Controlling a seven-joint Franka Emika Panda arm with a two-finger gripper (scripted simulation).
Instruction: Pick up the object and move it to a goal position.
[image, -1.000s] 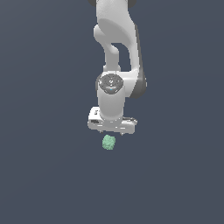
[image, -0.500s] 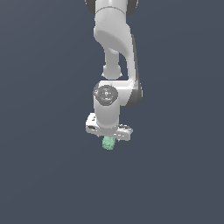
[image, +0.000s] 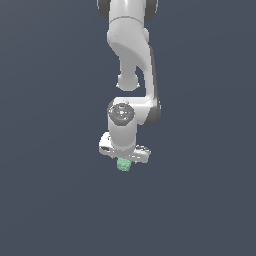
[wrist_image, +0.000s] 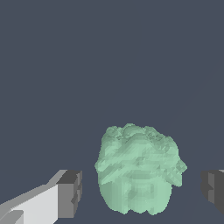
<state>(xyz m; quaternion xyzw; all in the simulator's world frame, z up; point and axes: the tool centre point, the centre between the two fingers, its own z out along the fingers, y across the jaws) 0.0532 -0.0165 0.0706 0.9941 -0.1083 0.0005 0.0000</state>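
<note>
The white robot arm (image: 131, 60) reaches down from the top middle of the exterior view, and its gripper (image: 124, 161) sits just below the middle of that picture, right on top of the small mint-green object (image: 123, 165). In the wrist view the bumpy green object (wrist_image: 139, 169) fills the lower middle of the picture. It sits between the two dark fingertips (wrist_image: 70, 193), which are spread wide with a gap on each side and are not touching it.
</note>
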